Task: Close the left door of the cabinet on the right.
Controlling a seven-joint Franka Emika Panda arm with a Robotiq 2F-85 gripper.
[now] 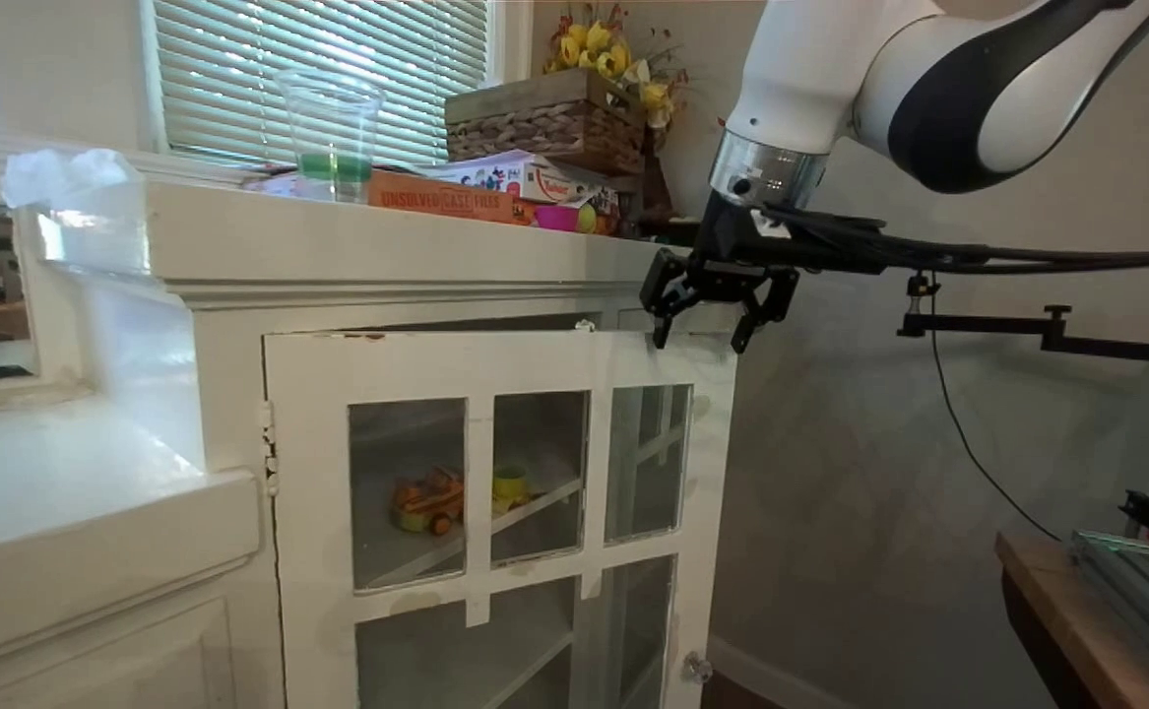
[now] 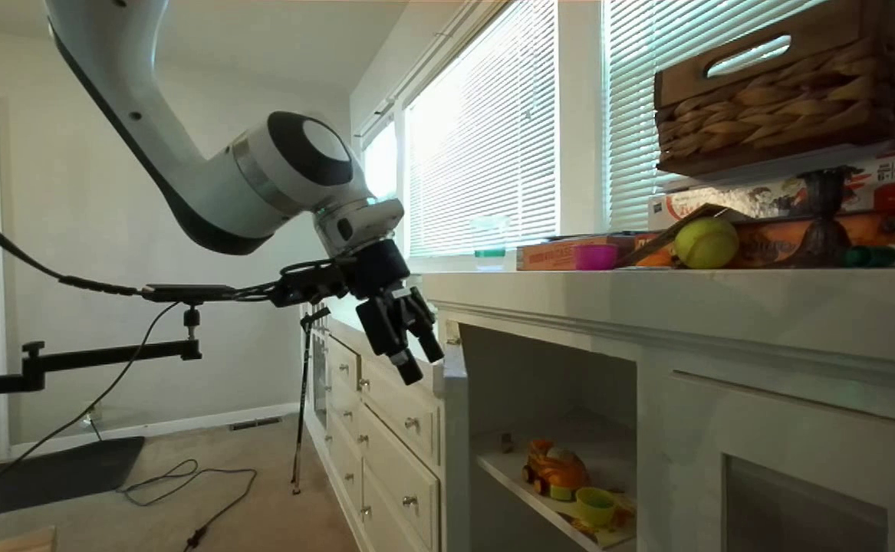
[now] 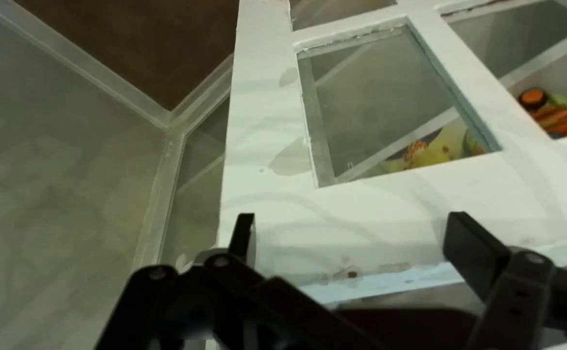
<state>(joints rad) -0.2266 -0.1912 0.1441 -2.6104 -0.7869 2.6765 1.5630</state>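
Observation:
The left door [image 1: 416,366], white with glass panes, stands open in both exterior views. It shows nearly edge-on in an exterior view [image 2: 456,460], swung out from the white cabinet [image 2: 646,303]. Its clear knob [image 1: 698,668] is low near its free edge. My gripper [image 1: 700,343] is open and empty at the door's top free corner. It also shows on the door's outer side [image 2: 422,366]. In the wrist view the fingers [image 3: 353,228] are spread in front of the door's top rail [image 3: 385,209]. I cannot tell whether they touch it. The other door [image 2: 807,437] looks shut.
On the cabinet top are a woven basket [image 2: 769,107], game boxes [image 1: 446,197], a tennis ball [image 2: 706,242] and a clear cup [image 1: 330,128]. Toys [image 2: 556,468] lie on the shelf inside. A wooden table [image 1: 1086,611] stands at right. A black bracket [image 1: 988,323] shows beside the arm.

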